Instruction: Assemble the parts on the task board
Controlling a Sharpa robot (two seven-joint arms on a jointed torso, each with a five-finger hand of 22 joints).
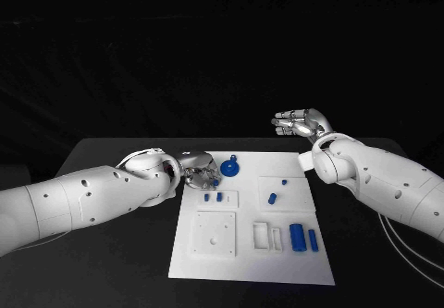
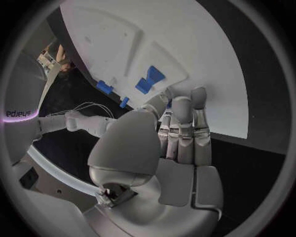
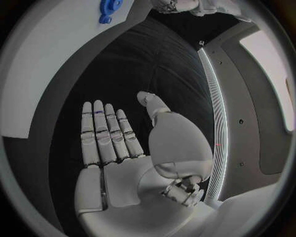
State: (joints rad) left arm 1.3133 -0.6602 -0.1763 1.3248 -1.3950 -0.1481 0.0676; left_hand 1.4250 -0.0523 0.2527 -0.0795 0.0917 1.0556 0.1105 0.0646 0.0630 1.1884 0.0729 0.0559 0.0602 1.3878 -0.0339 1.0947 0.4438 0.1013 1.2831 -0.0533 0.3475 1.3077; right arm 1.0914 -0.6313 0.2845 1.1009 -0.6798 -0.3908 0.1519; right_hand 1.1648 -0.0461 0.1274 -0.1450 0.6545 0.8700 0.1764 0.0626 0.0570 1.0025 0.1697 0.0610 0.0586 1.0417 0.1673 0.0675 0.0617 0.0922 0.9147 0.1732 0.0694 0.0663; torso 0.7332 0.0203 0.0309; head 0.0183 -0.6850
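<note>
The white task board [image 1: 249, 256] lies mid-table. My left hand [image 1: 196, 173] is low over its far left corner, and a small blue part [image 1: 215, 183] shows between its thumb and fingertips. In the left wrist view the same blue part [image 2: 167, 103] is a sliver between the thumb and the straight fingers [image 2: 185, 123] of my left hand [image 2: 166, 153]. Two blue pegs [image 1: 213, 197] stand in a raised block just nearer to me; they appear as the blue pegs [image 2: 150, 79]. My right hand [image 1: 301, 122] is raised beyond the board's far right corner, holding nothing, its fingers [image 3: 105, 133] stretched out.
On the board lie a round blue disc [image 1: 230, 169] [image 3: 110, 9], a small peg [image 1: 283, 181], a short blue piece [image 1: 272, 199], a thick blue cylinder [image 1: 297, 237] and a slim one [image 1: 313, 239]. White square blocks [image 1: 213, 234] sit on the near left.
</note>
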